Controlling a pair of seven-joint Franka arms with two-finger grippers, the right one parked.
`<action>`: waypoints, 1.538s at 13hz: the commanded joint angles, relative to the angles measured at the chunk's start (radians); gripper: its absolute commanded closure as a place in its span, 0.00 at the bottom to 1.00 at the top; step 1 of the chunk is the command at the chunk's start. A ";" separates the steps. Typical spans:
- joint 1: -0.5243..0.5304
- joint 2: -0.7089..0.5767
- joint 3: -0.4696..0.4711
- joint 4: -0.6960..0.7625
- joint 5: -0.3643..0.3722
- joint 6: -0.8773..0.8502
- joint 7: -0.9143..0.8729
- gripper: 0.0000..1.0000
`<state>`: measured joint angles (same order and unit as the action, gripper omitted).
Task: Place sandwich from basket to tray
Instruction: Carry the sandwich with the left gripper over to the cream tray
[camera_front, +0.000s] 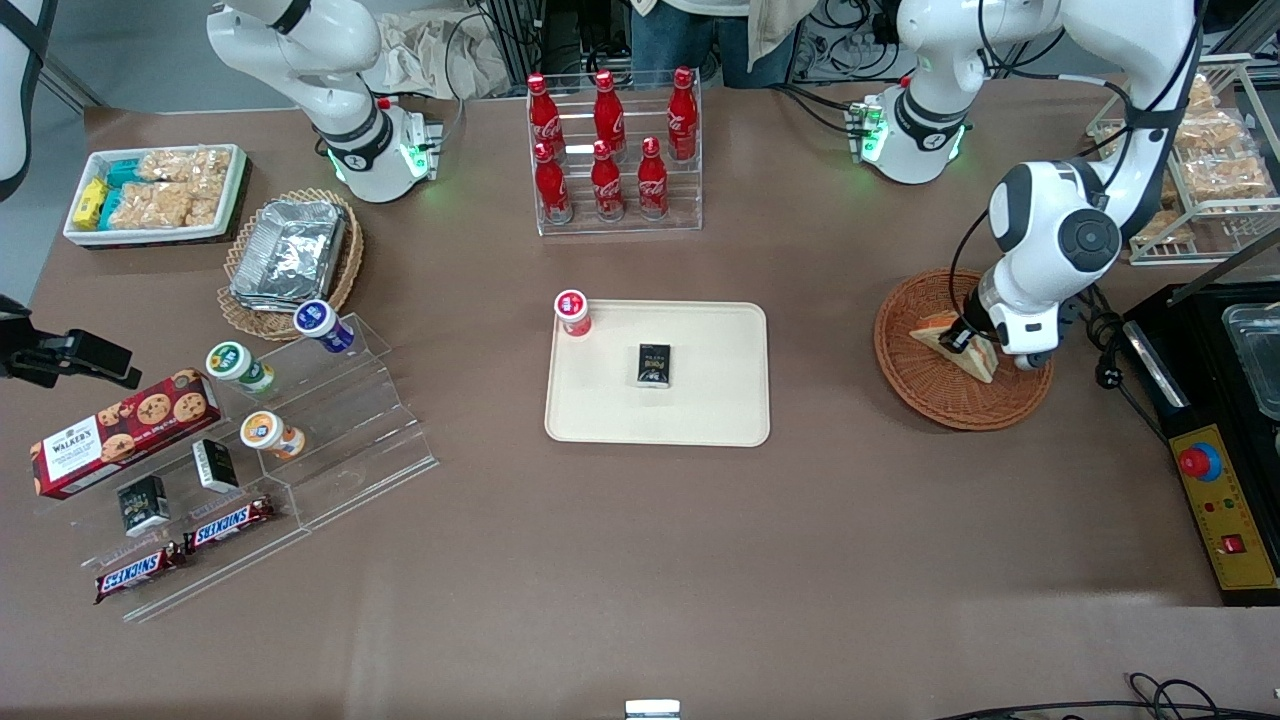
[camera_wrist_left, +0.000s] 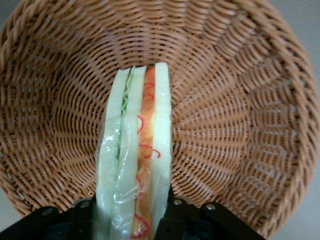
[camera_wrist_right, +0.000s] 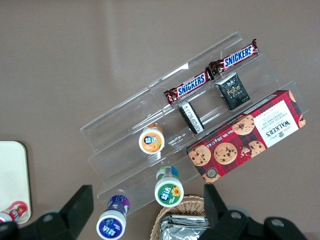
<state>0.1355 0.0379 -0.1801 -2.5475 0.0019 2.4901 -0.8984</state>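
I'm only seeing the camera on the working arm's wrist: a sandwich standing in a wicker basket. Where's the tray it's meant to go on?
Observer: The tray lies mid-table, toward the parked arm's end from the basket.
Operator: Anything on it already?
Observer: Yes, a small black box near its middle and a red-capped cup at one corner.
Operator: Is the sandwich lifted yet?
Observer: No. The gripper is shut on the sandwich, low inside the basket.
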 joint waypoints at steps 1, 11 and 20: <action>-0.007 -0.090 -0.022 0.073 0.012 -0.150 0.041 1.00; -0.137 -0.021 -0.280 0.608 -0.105 -0.666 0.248 1.00; -0.267 0.311 -0.341 0.604 0.185 -0.271 0.308 1.00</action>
<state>-0.1341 0.2421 -0.5187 -1.9695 0.1336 2.1558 -0.6026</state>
